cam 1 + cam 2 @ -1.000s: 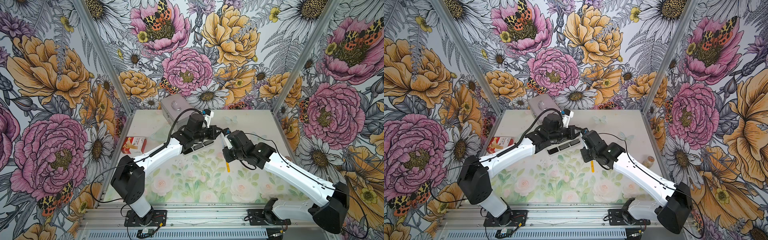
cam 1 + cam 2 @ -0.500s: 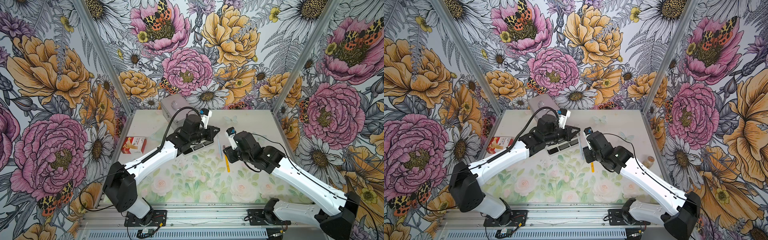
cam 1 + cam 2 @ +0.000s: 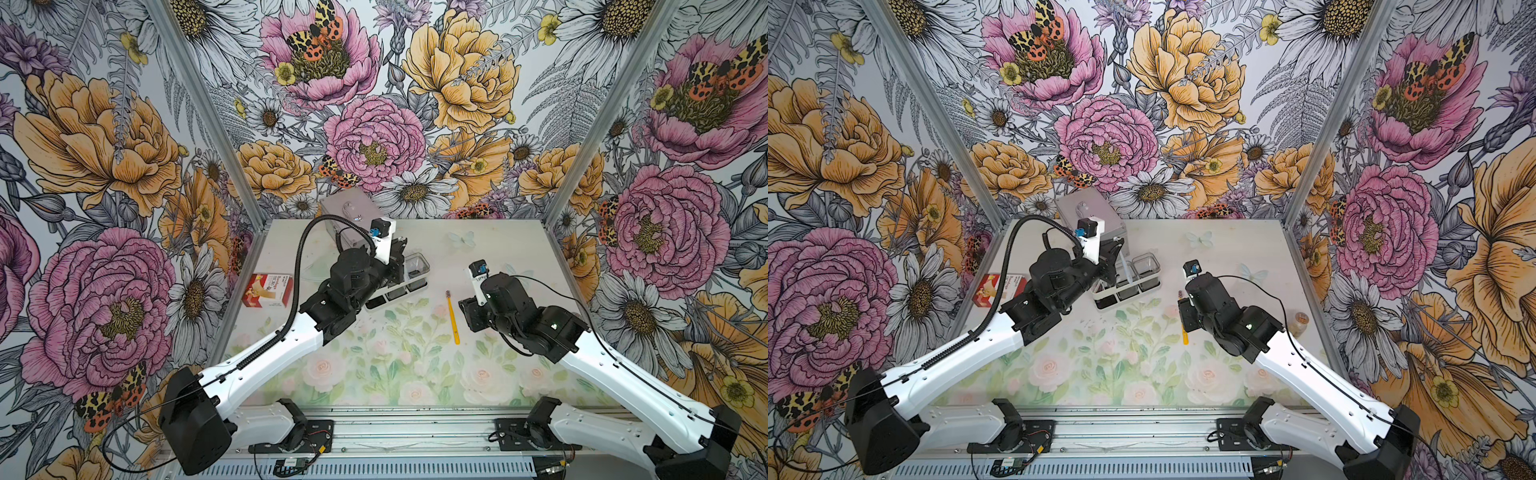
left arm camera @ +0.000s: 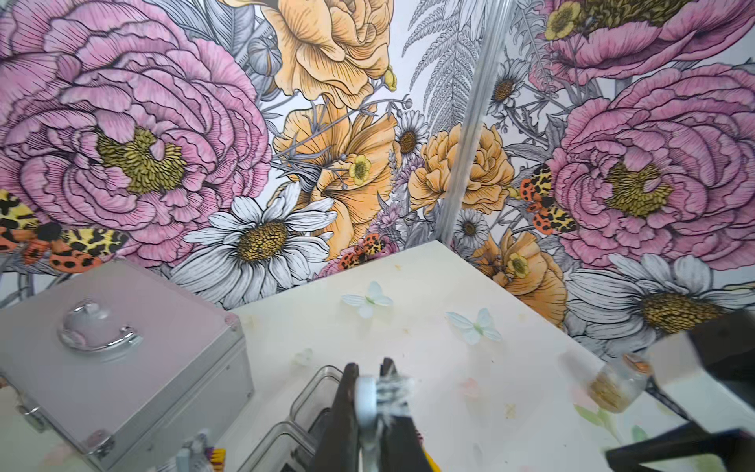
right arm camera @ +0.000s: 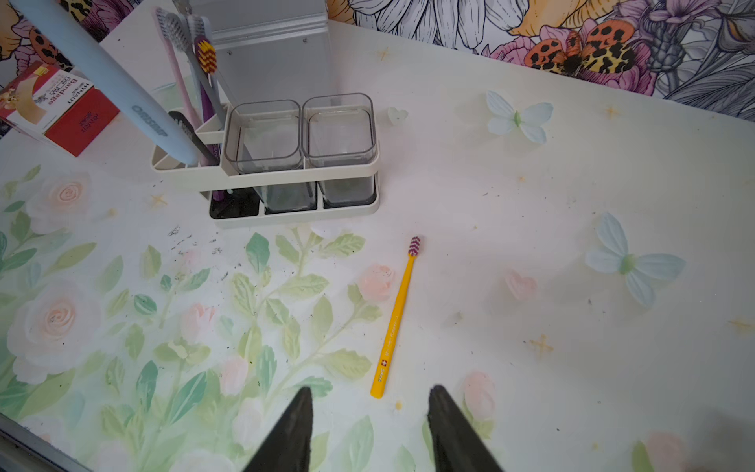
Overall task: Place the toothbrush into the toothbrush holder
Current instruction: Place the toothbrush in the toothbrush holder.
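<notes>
My left gripper (image 4: 367, 370) is a smear at the bottom edge of its wrist view, closed on a pale blur I cannot make out there. In the right wrist view the blue toothbrush (image 5: 122, 90) runs off the corner, head unseen, and only the fingertips (image 5: 302, 408) of my right gripper (image 5: 371, 390) show. In a top view my left arm (image 3: 353, 282) covers the open compartment of the toothbrush holder (image 3: 419, 282). In a top view my right arm (image 3: 1208, 303) hides part of the yellow toothbrush (image 3: 1185, 336).
</notes>
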You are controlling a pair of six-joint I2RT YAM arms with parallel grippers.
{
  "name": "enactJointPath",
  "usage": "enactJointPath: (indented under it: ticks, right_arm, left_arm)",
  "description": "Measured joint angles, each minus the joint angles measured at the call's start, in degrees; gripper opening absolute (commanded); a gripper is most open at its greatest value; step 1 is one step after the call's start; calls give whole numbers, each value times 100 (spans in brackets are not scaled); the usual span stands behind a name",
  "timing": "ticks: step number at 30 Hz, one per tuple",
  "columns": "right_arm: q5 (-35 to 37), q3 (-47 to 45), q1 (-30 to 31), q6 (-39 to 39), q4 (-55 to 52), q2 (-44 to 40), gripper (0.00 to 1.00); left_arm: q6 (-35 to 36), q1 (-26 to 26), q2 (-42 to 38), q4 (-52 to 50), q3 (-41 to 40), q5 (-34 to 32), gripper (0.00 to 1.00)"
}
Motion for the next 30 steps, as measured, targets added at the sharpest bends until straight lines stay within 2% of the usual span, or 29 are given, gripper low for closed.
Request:
enactJointPath:
  ticks: [5, 11, 30]
  right_arm:
    - [52, -116, 0, -2, 0, -210, 49]
    - [96, -188, -15, -13, 4, -264, 50]
    - [48, -315, -203, -22, 0, -306, 51]
  left_arm:
    - [402, 227, 9, 157, -2, -634, 0]
    - [503, 267, -52, 166, -127, -1080, 0]
    - [278, 433, 79, 229, -883, -1333, 0]
